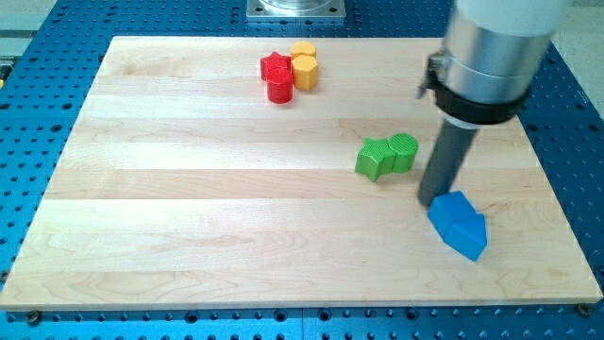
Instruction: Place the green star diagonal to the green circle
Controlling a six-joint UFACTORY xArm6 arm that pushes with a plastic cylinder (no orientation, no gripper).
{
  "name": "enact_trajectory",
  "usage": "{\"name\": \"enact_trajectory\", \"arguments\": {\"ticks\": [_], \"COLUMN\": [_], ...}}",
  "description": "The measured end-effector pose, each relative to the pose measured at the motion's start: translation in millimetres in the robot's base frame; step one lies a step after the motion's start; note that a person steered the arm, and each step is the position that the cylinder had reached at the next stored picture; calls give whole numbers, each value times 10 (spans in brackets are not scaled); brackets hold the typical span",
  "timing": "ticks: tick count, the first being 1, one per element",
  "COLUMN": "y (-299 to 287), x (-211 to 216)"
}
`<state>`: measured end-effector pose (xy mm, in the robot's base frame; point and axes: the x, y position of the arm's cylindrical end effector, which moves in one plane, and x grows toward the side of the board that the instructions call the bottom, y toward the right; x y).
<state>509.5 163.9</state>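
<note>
My tip (432, 201), the lower end of the dark rod that serves as the end effector, is down at the worktop (189, 236) on the view's right side. It has no jaws, so it neither opens nor closes and it holds nothing. It stands at the upper left edge of a blue block (459, 225), seemingly touching it, though the contact itself is too fine to confirm. That blue block is a cube, with a blue triangular block right beside it. The green star (375, 159) lies just up and to the view's left of my tip, apart from it, with a clear strip of wood between them. The green circle (403, 152) sits pressed against the star's right side, slightly higher in the view, so the two green pieces read as one joined pair but the seam between them can be made out. The rod's upper part and the silver housing above it hide a stretch of the worktop's far right, and the housing is cut off by the view's top edge. Well away, near the view's top centre, the red star (277, 76) touches two yellow hexagonal blocks (304, 64), one partly hidden behind the other. The pale wooden worktop rests on a blue perforated base (585, 189).
</note>
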Motion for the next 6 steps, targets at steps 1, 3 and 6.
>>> {"name": "enact_trajectory", "arguments": {"ticks": [1,3,6], "y": [98,-1656,-955], "x": [80,-208,-513]}}
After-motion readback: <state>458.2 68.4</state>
